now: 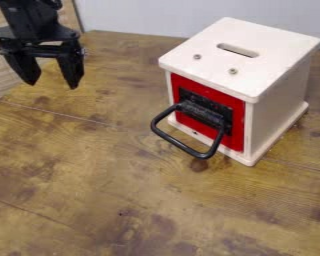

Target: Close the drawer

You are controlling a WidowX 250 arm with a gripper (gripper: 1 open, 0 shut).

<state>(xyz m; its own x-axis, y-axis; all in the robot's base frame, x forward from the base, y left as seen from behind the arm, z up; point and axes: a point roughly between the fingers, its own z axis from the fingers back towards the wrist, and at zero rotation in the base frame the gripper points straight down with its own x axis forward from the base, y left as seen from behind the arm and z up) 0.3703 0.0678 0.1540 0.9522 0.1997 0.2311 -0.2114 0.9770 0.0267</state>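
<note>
Red drawer in a cream wooden casing, black gripper off at the far left corner

One small box-shaped drawer (222, 93) can be seen in the front of one cream casing (263, 65), over toward the right edge of the wooden tabletop (109, 165). The drawer front is painted a flat bright red, and one black plate (203, 108) is mounted on it, looking pretty dark against the paint. One big black loop handle (187, 138) is fixed to the plate; it's a rounded bar bent into a wide loop, stuck out toward the near side and tilted down.

The casing is a chunky cube made of smooth, pale painted wood. Its top is cut with one long slot (238, 49) with rounded ends, and two small round metallic screws (215, 64) are set between the slot and the front edge. A thin base board can be made out along the bottom.

The tabletop is finished in warm brown with streaky grain and darker blotches, plus one small dark knot on the near side of the handle.

One black gripper (55, 80) is held near the far left corner, well apart from the drawer. Two chunky, angular fingers are pointed down and spread open, with nothing gripped between them.
</note>
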